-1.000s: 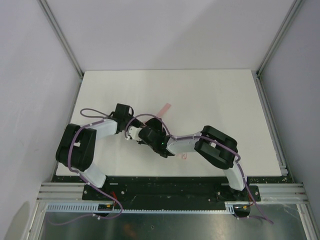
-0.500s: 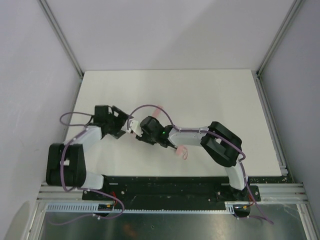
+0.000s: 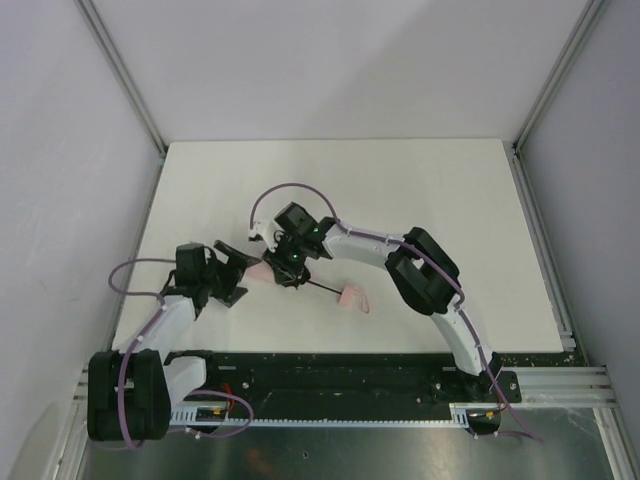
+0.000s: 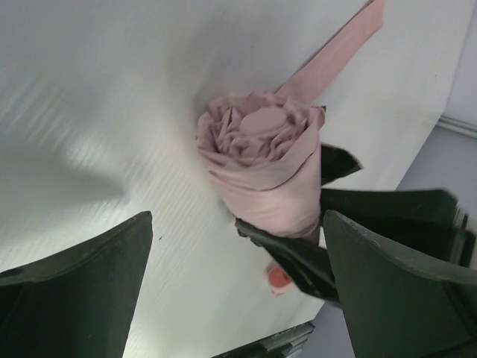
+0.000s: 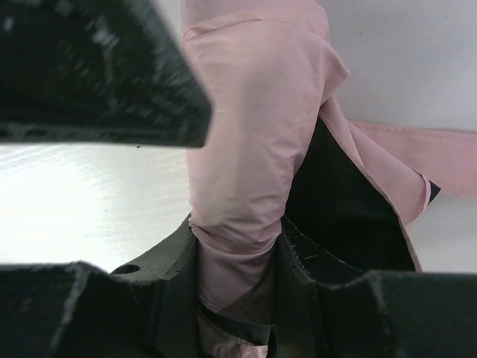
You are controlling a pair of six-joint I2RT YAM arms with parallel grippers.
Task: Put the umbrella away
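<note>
The umbrella (image 3: 262, 270) is rolled into a tight pale pink bundle (image 4: 261, 160) with dark lining showing at its folds. My right gripper (image 3: 290, 263) is shut on the bundle's middle (image 5: 242, 156); the fabric is pinched between its fingers (image 5: 168, 261). A thin black shaft runs from there to the small pink handle (image 3: 349, 296) lying on the table. A pink strap (image 4: 335, 56) trails from the bundle. My left gripper (image 3: 236, 276) stands open just left of the bundle's tip, its fingers (image 4: 78, 287) wide apart and holding nothing.
The white table (image 3: 400, 190) is walled by aluminium posts at its back corners and pale panels at both sides. The black base rail (image 3: 330, 370) runs along the near edge. Purple cables loop over both arms.
My left gripper opened, let go of the umbrella and drew back left toward the near edge. My right gripper carried the bundle left, and the shaft and handle now show.
</note>
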